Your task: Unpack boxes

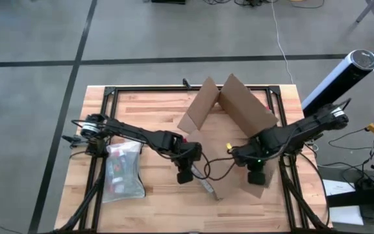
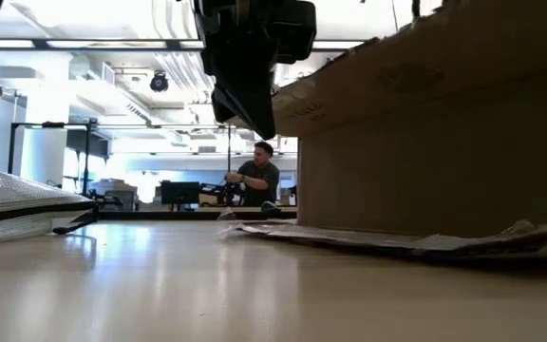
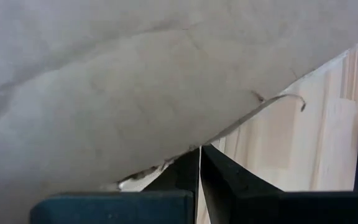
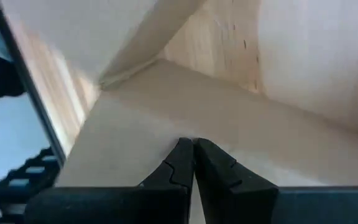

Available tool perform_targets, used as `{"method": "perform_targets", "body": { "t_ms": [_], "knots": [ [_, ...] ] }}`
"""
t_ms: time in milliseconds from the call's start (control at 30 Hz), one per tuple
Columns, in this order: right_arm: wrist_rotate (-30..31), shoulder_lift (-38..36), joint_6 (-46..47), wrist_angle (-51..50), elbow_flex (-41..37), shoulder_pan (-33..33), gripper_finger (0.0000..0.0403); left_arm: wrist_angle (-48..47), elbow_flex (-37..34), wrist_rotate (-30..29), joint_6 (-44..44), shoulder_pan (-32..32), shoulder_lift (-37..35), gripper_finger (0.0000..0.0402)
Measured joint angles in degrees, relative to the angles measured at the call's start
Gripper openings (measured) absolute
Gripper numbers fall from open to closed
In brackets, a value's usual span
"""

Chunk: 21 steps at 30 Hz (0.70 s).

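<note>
The brown cardboard box (image 1: 239,114) lies on the wooden table (image 1: 154,208), right of centre, with its flaps (image 1: 200,104) spread open at the far end. My left gripper (image 1: 186,175) is shut and points down at the box's near left side. In the left wrist view its tips (image 3: 199,152) stand at the edge of a cardboard panel (image 3: 135,81). My right gripper (image 1: 258,177) is shut above the box's near right part (image 1: 265,187). In its wrist view the tips (image 4: 194,144) hang over a cardboard face (image 4: 166,112). My left gripper comes from above, slanting down, its shut fingertips (image 3: 213,158) at the lower edge of the cardboard panel (image 3: 166,163); I cannot tell whether they touch it. My right gripper points down at the cardboard face (image 4: 241,134) with shut fingers; I cannot tell whether they touch it.
A translucent zip pouch (image 1: 123,172) lies at the near left, beside the left arm. A crumpled flat sheet (image 2: 397,242) lies under the box's near side. Black frame rails (image 1: 102,130) run along the table's edges, and a cable (image 1: 214,166) loops between the grippers. A person (image 2: 259,176) sits far behind.
</note>
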Motion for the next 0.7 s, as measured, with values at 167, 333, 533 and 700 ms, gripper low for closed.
{"method": "perform_targets", "body": {
  "t_ms": [167, 333, 533, 700],
  "knots": [
    [-1.9, -0.9, 3.0, 9.0, -9.2, 1.0, 0.0000, -2.2, 0.0, 0.0, 0.4, 0.0, -1.0, 0.0000],
    [7.3, -1.2, 6.2, 14.5, -13.7, 3.0, 0.0000, -4.3, 0.0, -0.2, 0.8, 0.2, -1.4, 0.0000],
    [15.3, -1.7, 9.6, 20.1, -16.2, 4.2, 0.0000, -6.1, 0.0, 0.0, 1.0, 0.3, -1.6, 0.0000],
    [18.0, -1.7, 10.1, 21.6, -16.2, 3.7, 0.0000, -8.8, 0.0, 0.0, 1.0, 0.4, -4.9, 0.0000]
  ]
}}
